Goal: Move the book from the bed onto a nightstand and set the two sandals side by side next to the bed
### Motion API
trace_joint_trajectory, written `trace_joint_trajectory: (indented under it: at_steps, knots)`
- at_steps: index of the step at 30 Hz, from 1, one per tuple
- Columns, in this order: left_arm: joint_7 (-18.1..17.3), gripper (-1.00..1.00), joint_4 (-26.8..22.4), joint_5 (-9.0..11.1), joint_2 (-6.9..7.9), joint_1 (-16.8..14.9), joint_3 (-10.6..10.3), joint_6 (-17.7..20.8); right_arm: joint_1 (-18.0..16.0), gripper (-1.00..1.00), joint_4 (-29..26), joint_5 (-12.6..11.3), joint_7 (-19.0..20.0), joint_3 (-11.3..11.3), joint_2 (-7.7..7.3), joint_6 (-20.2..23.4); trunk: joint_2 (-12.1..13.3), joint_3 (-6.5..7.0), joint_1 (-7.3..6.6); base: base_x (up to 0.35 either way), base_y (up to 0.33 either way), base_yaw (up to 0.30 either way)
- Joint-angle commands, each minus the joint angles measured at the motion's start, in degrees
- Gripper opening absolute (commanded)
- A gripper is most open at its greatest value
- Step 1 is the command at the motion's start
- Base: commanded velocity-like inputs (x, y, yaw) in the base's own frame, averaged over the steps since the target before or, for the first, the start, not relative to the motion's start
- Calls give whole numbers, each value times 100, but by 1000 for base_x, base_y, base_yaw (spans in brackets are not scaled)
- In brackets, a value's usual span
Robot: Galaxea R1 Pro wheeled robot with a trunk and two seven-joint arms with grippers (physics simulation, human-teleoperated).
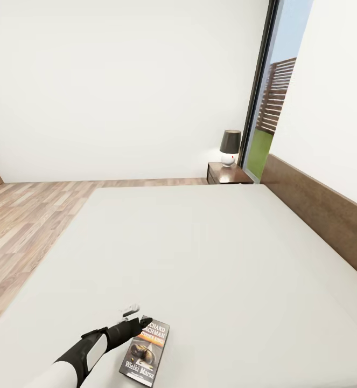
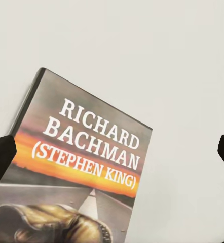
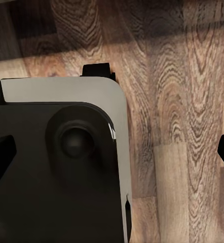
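The book [image 1: 146, 351] lies flat on the light-grey mattress of the bed [image 1: 210, 253], near its front edge. Its dark cover with an orange band and white lettering faces up [image 2: 86, 152]. My left gripper [image 1: 141, 323] hovers just over the book's top edge. It is open, and its black fingertips [image 2: 0, 158] stand wide apart on either side of the cover with nothing held. My right gripper [image 3: 112, 152] is open too, hanging over wood floor beside the robot's own base [image 3: 56, 167]. A nightstand [image 1: 228, 174] stands at the bed's far corner. The sandals are out of view.
A dark-shaded lamp [image 1: 230, 146] stands on the nightstand. The brown headboard [image 1: 318, 207] runs along the bed's right side below a white wall. A tall window [image 1: 272, 102] is behind the nightstand. Wood-plank floor [image 1: 33, 215] stretches along the bed's left side.
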Motion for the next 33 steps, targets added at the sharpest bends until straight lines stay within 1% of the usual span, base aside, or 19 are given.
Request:
trace_joint_trajectory:
  at_steps: [1,33]
  knots:
    - [-25,100,-4,27,-2,-2,42,59,-6,100,16,42,17,-48,-3,-32,-3,-5,0,0,0,0]
    - [-79,100,-4,60,22,-2,60,64,-6,100,16,42,13,-48,-3,-32,-3,-5,0,0,0,0]
